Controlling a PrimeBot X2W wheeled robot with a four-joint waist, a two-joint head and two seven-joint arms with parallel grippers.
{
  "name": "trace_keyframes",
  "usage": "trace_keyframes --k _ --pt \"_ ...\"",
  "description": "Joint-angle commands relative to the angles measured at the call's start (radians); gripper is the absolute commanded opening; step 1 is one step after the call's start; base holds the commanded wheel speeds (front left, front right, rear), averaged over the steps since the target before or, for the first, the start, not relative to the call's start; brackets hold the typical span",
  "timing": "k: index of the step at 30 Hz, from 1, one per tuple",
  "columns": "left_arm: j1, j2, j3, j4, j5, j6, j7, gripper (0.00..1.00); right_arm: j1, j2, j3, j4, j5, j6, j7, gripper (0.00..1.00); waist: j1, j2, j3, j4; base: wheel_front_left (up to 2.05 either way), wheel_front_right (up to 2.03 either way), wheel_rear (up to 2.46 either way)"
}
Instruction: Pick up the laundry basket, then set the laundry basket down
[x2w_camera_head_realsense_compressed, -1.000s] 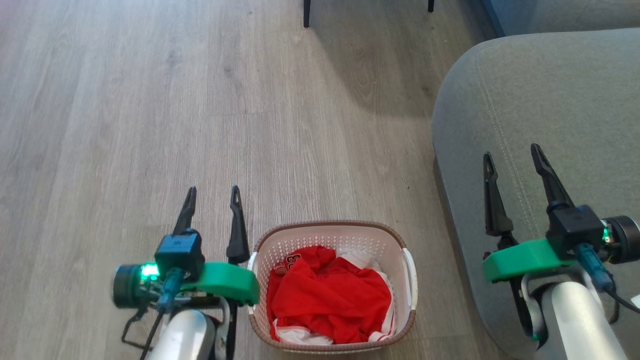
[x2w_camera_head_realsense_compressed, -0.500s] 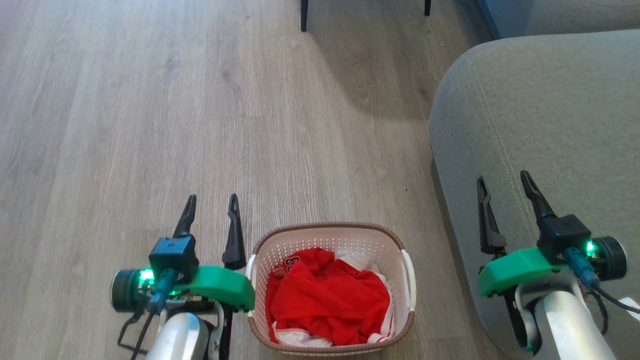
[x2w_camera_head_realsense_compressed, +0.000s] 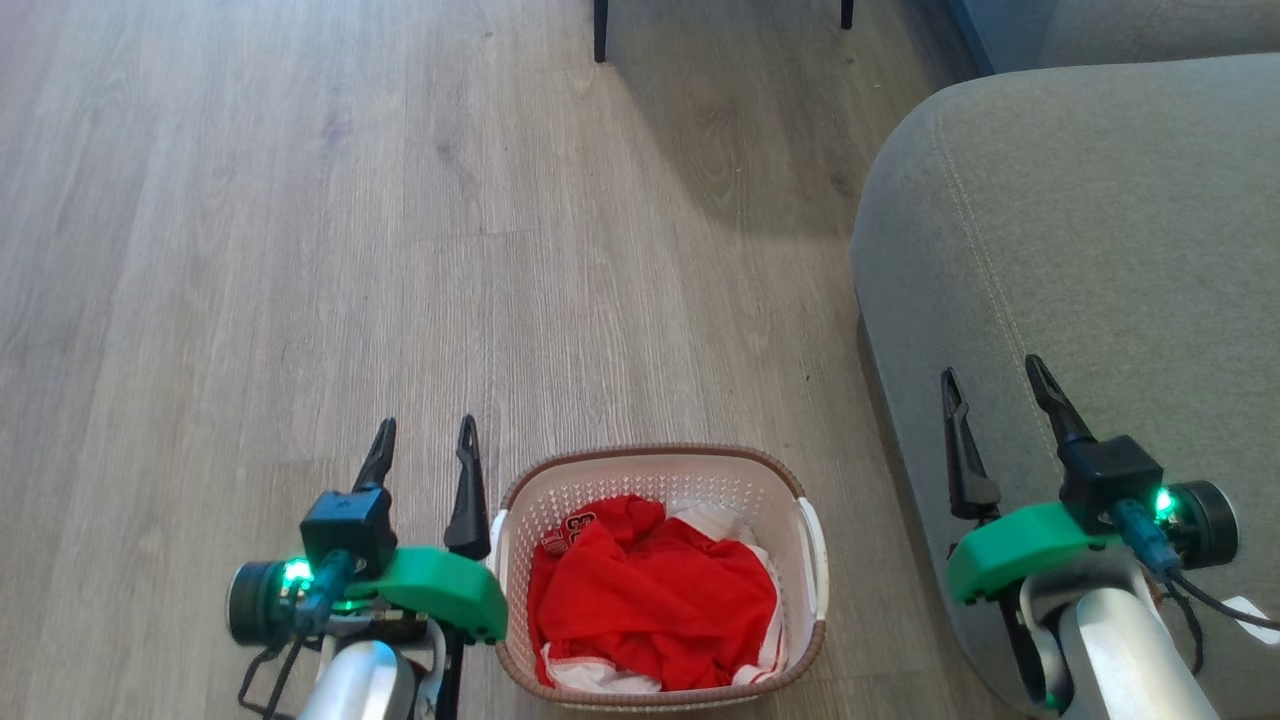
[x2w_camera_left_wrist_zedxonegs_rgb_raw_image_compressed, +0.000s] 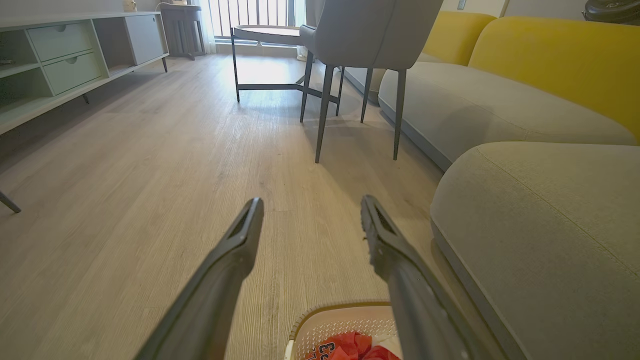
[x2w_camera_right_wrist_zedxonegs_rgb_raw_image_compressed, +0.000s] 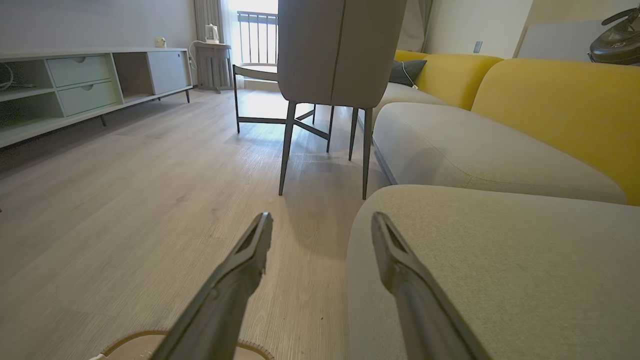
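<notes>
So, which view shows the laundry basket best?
The head view: nearly the whole laundry basket shows from above, rim, handles and red clothes inside. The left wrist view catches its far rim and some clothes; the right wrist view, a sliver of rim.

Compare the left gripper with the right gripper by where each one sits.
The left gripper hangs close beside the left rim of the laundry basket; the right gripper stands well apart from the basket's right side. The left gripper's fingers lie over wood floor, while the right gripper's fingers lie at the edge of the grey sofa. Both are open, hold nothing, and point forward.
</notes>
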Motion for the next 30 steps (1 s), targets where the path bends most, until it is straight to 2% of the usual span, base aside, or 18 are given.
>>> trace_keyframes --k 1,23,30 --pt "-0.039 -0.003 0.032 -0.029 -0.002 -0.001 -0.01 1.0 -0.044 -0.004 0.023 -0.028 0.005 0.007 -0.011 1.0 0.0 0.0 0.0 0.0 0.0 0.0 0.0" --pt "-0.037 -0.003 0.031 -0.053 -0.02 0.015 -0.01 1.0 -0.05 -0.015 0.031 -0.023 0.01 0.007 -0.011 1.0 0.0 0.0 0.014 0.003 0.0 0.0 0.0" --pt "-0.049 -0.003 0.016 -0.026 -0.016 0.016 -0.01 1.0 -0.058 -0.025 0.039 -0.011 0.02 0.007 -0.011 1.0 0.0 0.0 0.048 0.001 0.0 0.0 0.0"
